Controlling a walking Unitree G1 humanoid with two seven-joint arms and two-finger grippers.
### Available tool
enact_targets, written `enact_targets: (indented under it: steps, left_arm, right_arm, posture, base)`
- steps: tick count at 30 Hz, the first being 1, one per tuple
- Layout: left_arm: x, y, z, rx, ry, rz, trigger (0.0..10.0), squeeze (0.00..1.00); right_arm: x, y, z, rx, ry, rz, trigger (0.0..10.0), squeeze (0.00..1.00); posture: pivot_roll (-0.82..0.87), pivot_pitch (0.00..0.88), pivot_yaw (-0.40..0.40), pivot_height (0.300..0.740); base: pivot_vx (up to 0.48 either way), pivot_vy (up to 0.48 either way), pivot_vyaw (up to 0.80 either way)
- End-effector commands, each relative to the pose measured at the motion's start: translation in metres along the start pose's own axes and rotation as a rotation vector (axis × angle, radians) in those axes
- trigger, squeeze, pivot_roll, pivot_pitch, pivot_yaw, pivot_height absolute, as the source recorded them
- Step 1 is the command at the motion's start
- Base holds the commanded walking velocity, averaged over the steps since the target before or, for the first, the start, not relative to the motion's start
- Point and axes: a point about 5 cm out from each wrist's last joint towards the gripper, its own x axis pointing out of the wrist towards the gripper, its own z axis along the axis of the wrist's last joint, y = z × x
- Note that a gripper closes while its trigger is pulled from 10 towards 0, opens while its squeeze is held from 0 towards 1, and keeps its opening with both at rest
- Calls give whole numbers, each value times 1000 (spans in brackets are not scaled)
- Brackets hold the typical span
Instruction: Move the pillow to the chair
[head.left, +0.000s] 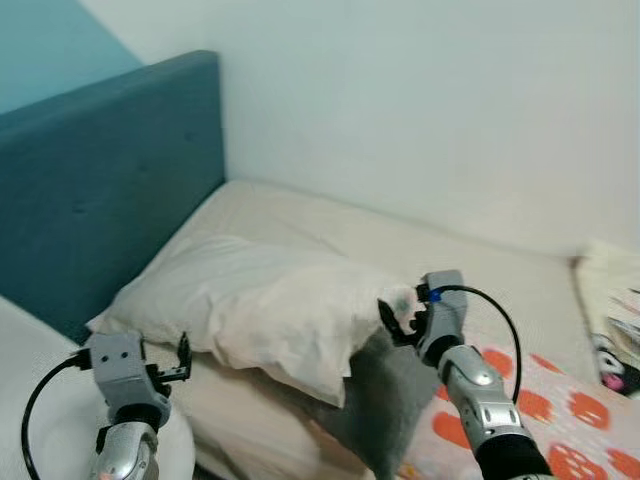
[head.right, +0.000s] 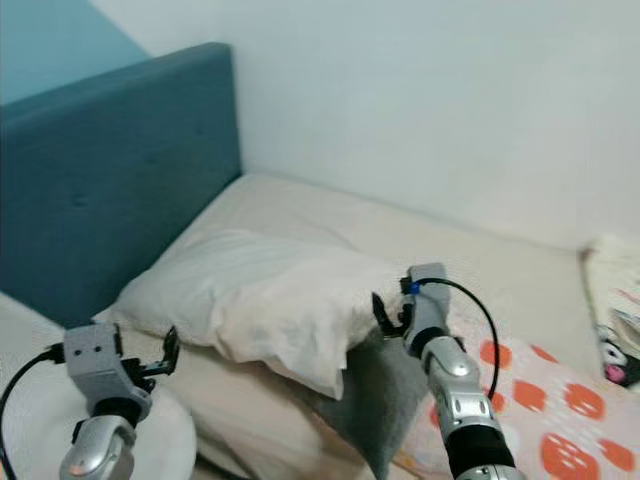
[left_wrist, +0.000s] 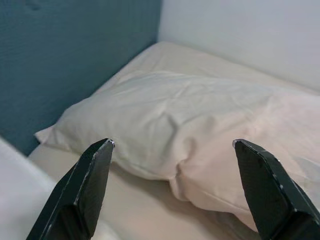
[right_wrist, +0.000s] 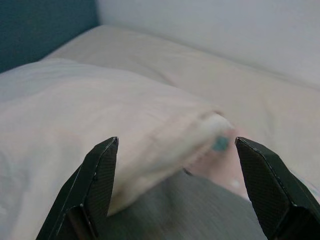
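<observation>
- Cream fabric pillow (head.left: 260, 300), soft and rectangular, lies across the middle of the frame on the beige mattress (head.left: 420, 250), near the teal padded headboard (head.left: 100, 190) at upper left.
- The right gripper (head.left: 395, 318), centre right, has its black fingers spread wide just short of the pillow's right corner, with nothing between them.
- The left gripper (head.left: 182, 360), lower left, is also spread, just short of the pillow's other end, not touching.
- A grey cushion (head.left: 385, 400) lies under the pillow's right corner, beside an orange-patterned blanket (head.left: 560, 410).
</observation>
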Motion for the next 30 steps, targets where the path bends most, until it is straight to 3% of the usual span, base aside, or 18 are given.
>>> enact_targets:
  steps: [1, 12, 16, 21, 26, 30]
  left_arm:
    - [1, -3, 2, 36, -7, -24, 10000, 0]
    - [16, -8, 22, 197, -96, -107, 10000, 0]
    - [17, -7, 21, 220, -93, -103, 10000, 0]
    - [19, -3, 21, 326, -89, -79, 10000, 0]
    - [23, 6, 22, 547, -112, -54, 10000, 0]
    - [27, 3, 29, 613, -157, -71, 10000, 0]
  right_arm:
    - [-1, 0, -2, 15, 10, -3, 10000, 0]
    - [0, 2, -1, 10, -1, 29, 10000, 0]
    - [0, 3, 0, 7, -6, 37, 10000, 0]
    - [0, 5, 2, 11, -13, 47, 10000, 0]
    - [1, 6, 1, 13, -5, 48, 10000, 0]
    - [1, 7, 2, 10, -12, 57, 10000, 0]
  posture:
    - [120, 0, -92, 740]
    - [117, 0, -88, 740]
    - [115, 0, -86, 740]
    - [115, 0, -88, 740]
    - [119, 0, -92, 740]
    - [120, 0, -92, 740]
  base:
    - [0, 0, -800]
    - [0, 0, -793]
    - [0, 0, 0]
    - [0, 0, 0]
    - [0, 0, 0]
    - [0, 0, 0]
